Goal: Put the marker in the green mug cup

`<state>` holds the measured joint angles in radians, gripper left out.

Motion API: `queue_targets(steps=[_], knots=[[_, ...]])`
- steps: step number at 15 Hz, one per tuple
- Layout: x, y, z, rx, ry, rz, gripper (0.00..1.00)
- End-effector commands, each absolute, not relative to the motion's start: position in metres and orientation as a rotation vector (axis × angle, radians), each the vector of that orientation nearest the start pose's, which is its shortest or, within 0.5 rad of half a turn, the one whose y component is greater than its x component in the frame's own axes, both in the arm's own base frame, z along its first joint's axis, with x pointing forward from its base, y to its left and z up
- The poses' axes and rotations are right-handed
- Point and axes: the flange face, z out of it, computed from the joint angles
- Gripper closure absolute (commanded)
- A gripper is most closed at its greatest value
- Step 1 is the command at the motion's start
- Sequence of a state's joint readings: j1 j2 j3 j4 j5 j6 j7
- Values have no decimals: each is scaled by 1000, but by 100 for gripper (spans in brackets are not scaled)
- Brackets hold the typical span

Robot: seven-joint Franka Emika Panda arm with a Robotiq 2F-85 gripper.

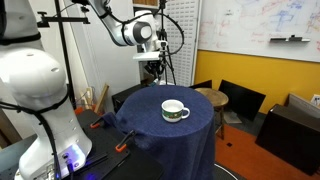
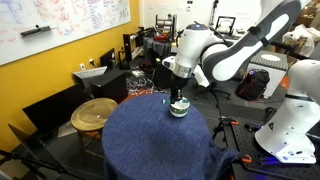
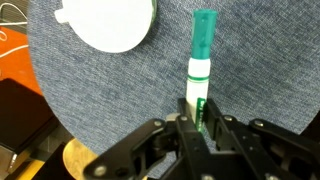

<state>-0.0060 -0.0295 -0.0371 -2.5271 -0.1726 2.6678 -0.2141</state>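
The black two-fingered pincer (image 3: 200,120) is clenched on a slender marker (image 3: 201,65) with a white barrel and a green cap. It grips the marker's lower end, so the capped end sticks out ahead over the round table (image 3: 100,110) draped in dark blue cloth. The wide, low white mug (image 3: 108,22) with a green band stands upright on the table. In the wrist view it is up and to the left of the marker and apart from it, with only bare cloth between the two. In an exterior view the pincer (image 1: 152,70) hangs above the far rim of the table (image 1: 200,125), behind the mug (image 1: 175,110). Orange-handled clamps (image 1: 122,148) sit at the cloth's near edge (well apart from the mug), and a round wooden stool (image 2: 95,112) stands beside the table
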Motion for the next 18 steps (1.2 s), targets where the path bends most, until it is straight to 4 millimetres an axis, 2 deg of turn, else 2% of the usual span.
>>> queue_targets(steps=[1,4,8,12,18], knots=[[445,-47,327,-3222,-526,-238,95],[439,-72,337,-3240,-491,-274,95],[438,-95,337,-3276,-438,-317,95],[437,-106,333,-3303,-418,-397,95],[435,-117,325,-3333,-330,-637,95]])
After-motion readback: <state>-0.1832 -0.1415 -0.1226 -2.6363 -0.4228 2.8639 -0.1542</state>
